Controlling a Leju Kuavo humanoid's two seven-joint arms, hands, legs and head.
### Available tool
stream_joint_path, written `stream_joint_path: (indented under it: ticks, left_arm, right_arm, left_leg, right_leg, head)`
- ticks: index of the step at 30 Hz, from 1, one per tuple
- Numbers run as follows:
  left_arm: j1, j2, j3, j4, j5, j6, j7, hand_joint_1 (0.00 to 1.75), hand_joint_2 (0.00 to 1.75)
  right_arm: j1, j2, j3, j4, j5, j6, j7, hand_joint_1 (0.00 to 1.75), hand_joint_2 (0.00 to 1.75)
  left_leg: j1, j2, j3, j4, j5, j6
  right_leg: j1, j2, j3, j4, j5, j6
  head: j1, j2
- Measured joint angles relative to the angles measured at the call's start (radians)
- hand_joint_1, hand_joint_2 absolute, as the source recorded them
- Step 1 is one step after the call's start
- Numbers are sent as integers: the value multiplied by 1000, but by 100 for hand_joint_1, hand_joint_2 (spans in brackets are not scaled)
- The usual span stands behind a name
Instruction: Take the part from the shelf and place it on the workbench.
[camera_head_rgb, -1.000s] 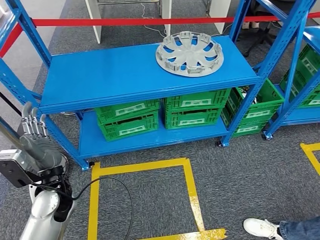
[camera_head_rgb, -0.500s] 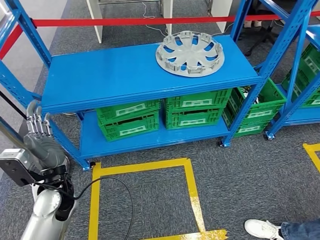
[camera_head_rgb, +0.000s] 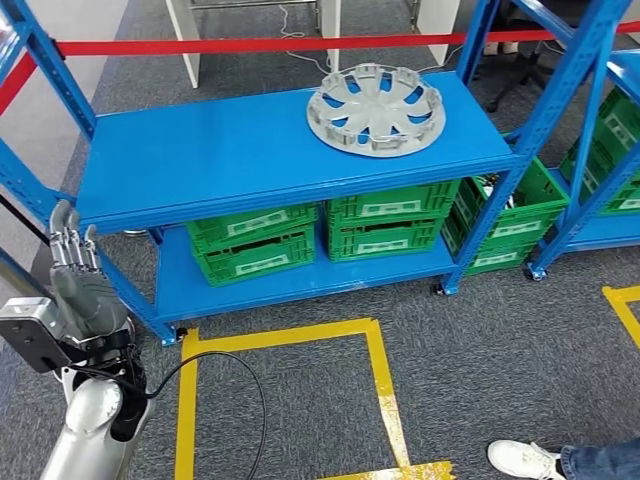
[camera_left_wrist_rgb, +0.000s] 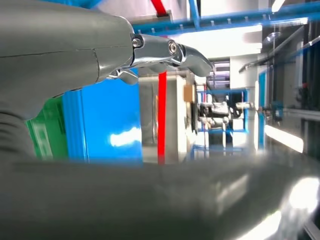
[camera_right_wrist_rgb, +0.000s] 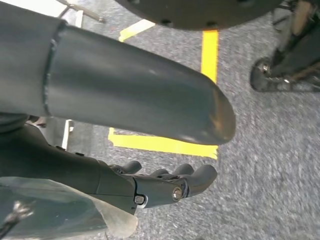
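1. At the left we see the left hand (camera_head_rgb: 75, 280) raised beside the blue shelf (camera_head_rgb: 226, 160), fingers apart and holding nothing.
2. The grey wheel cover (camera_head_rgb: 375, 108) lies flat on the top board, toward its right end.
3. The right hand (camera_right_wrist_rgb: 151, 150) hangs over the carpet, and it seems empty.
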Motion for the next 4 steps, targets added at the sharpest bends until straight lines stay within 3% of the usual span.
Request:
stream_joint_path:
  ticks: [3, 4]
  left_arm:
    - [-4, -6, 0, 1, -11, 24, 1, 0, 175]
    - [-6, -8, 0, 2, -12, 27, 1, 0, 175]
  right_arm:
    - [0, 0, 0, 0, 0, -1, 3, 0, 175]
    - [0, 0, 0, 0, -1, -1, 3, 0, 175]
  left_leg:
    - [5, 1, 9, -14, 3, 15]
    - [7, 1, 12, -17, 4, 17]
  right_leg:
    - [-2, -2, -15, 26, -25, 15]
    - [-2, -2, -21, 37, -33, 17]
  head:
    - [2, 0]
    - [3, 0]
